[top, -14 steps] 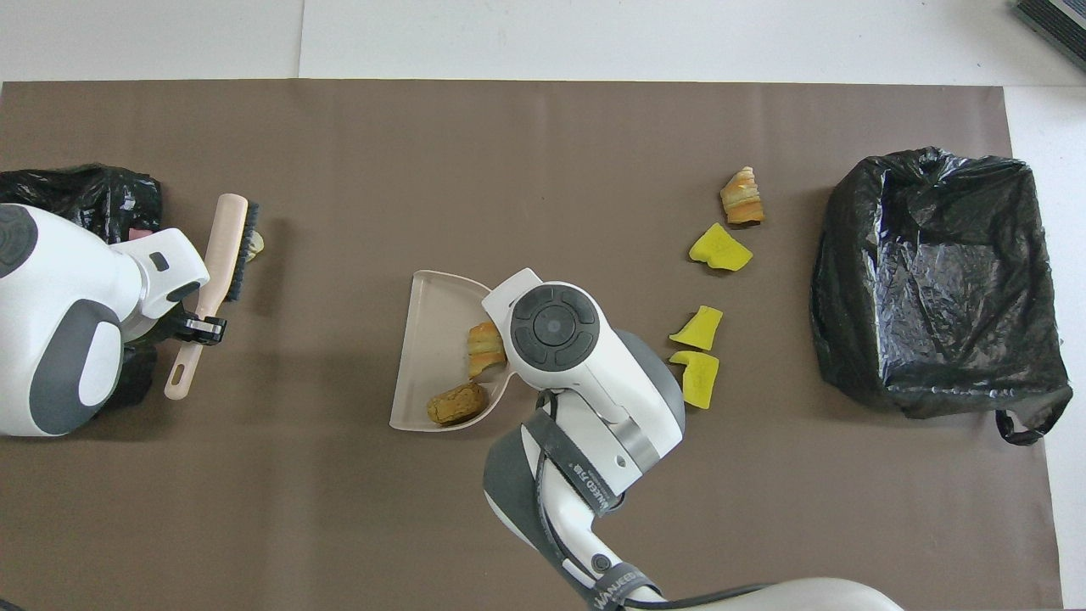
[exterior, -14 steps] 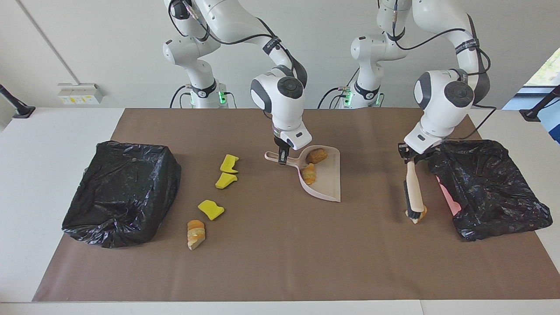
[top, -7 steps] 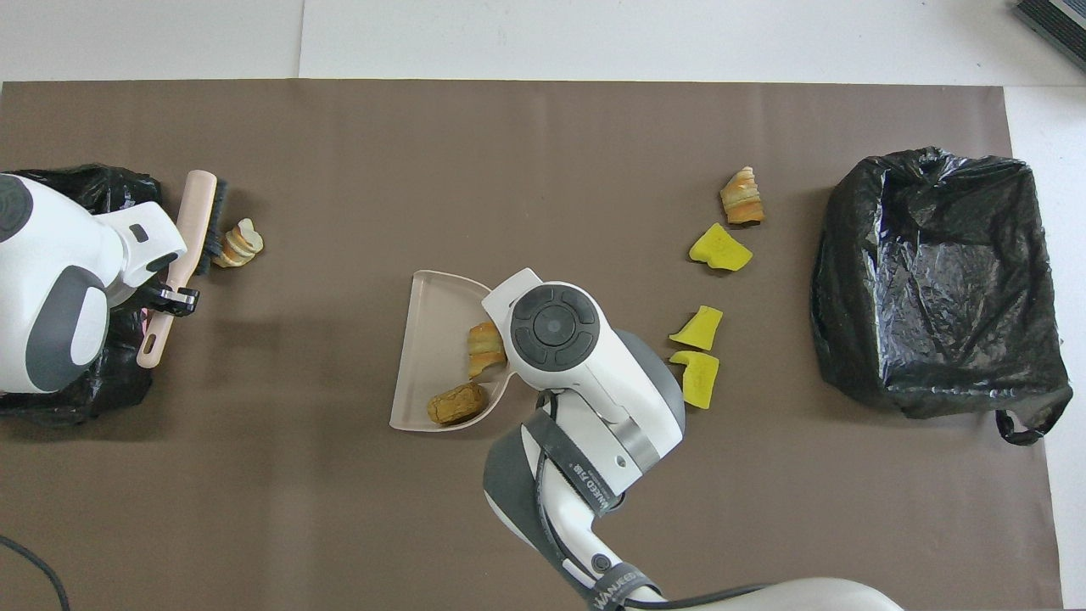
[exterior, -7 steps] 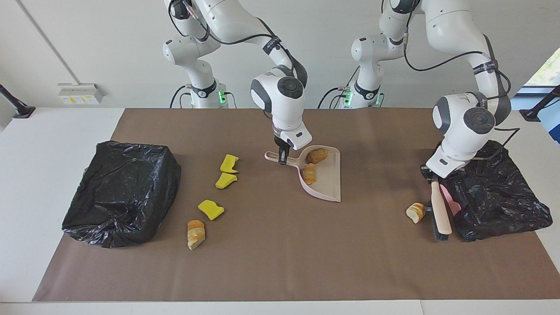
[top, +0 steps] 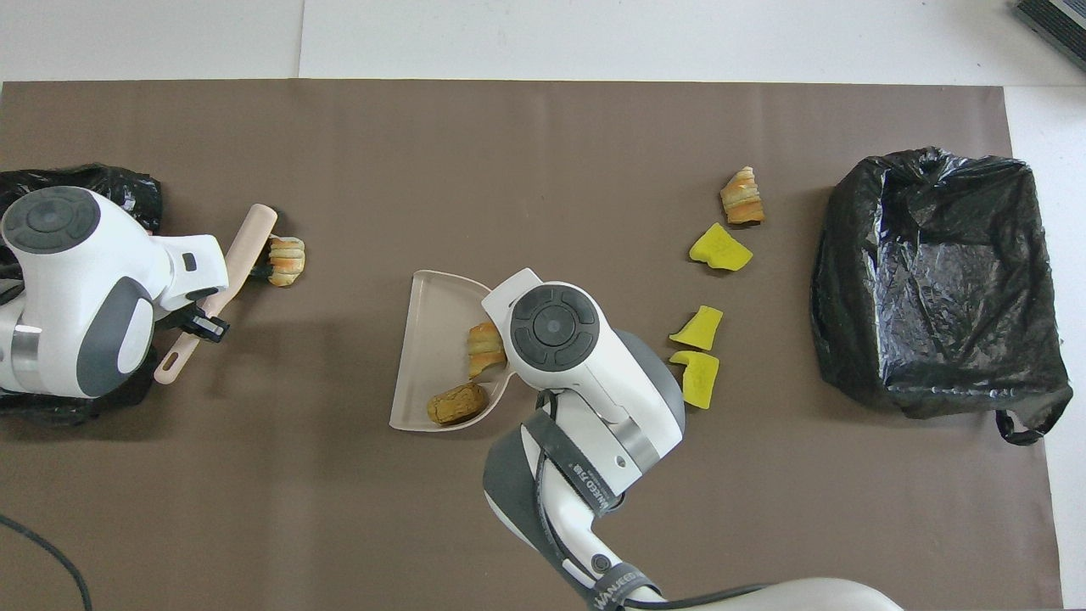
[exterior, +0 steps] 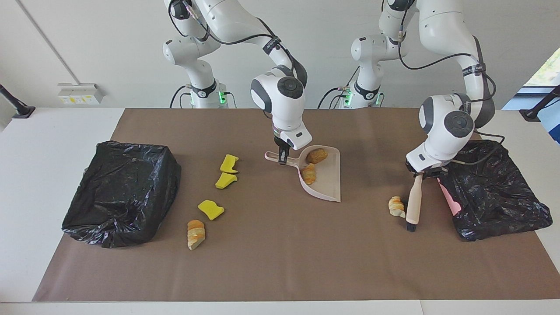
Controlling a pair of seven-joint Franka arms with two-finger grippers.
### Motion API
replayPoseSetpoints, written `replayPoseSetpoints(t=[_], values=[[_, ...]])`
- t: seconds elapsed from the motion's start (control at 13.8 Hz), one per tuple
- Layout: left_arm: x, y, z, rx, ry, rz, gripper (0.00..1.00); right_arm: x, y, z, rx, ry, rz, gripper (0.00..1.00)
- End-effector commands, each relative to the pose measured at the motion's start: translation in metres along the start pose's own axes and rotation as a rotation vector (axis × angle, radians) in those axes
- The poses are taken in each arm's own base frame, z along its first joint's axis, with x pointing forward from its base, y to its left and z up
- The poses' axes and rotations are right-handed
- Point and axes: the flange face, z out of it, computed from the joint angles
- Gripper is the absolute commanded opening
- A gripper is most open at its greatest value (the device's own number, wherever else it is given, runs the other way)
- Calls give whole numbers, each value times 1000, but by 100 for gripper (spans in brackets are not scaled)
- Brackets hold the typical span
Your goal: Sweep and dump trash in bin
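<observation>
Two tan-orange bread-like scraps (exterior: pixel 312 164) lie in the pale pink plastic dustpan (exterior: pixel 328 183) whose handle the right tool (exterior: pixel 282 159) grips, while the left tool (exterior: pixel 421 173), clamped on the pale-handled black-bristled brush (exterior: pixel 413 203), has a third scrap (exterior: pixel 397 206) beside its bristles, and one more bread piece (exterior: pixel 195 234) and three bright yellow sponge chunks (exterior: pixel 211 209) wait unswept on the desk (exterior: pixel 271 262) near the black-bagged bin (exterior: pixel 120 192).

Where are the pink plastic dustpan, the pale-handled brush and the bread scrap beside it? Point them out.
pink plastic dustpan (exterior: pixel 330 181), facing view, bare floor of the pan.
pale-handled brush (exterior: pixel 414 203), facing view, middle of the handle.
bread scrap (exterior: pixel 397 206), facing view, its middle.

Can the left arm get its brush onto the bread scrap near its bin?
Probably yes. The left gripper is shut on the brush, whose head sits right beside the bread scrap, bare mat around it. The right gripper holds the dustpan mid-table.
</observation>
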Motion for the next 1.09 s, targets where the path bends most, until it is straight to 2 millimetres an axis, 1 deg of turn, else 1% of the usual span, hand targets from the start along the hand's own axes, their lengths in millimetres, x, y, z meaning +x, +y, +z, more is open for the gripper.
replayPoseSetpoints(t=[0.0,0.07,0.29,0.36,0.51,0.65,0.72,0.87,1.01], values=[[-7,72,2,-74,-24,68,0,3,1,3,-4,17,13,0],[-6,98,2,-106,-26,76,0,3,1,2,-5,18,13,0],[-7,159,-4,-131,-30,65,0,3,1,3,-4,17,13,0],[-6,176,-6,-154,-40,52,0,3,1,3,-4,17,13,0],[-6,198,-16,-237,-96,-42,0,3,1,3,-4,17,13,0],[0,194,-41,-260,-92,-89,0,3,1,3,-4,17,13,0],[2,186,-50,-264,-88,-110,0,3,0,2,-4,17,13,0],[-3,172,-62,-263,-69,-200,0,2,1,3,-2,15,14,0],[-4,171,-67,-256,-77,-356,0,2,1,3,-2,15,14,0]])
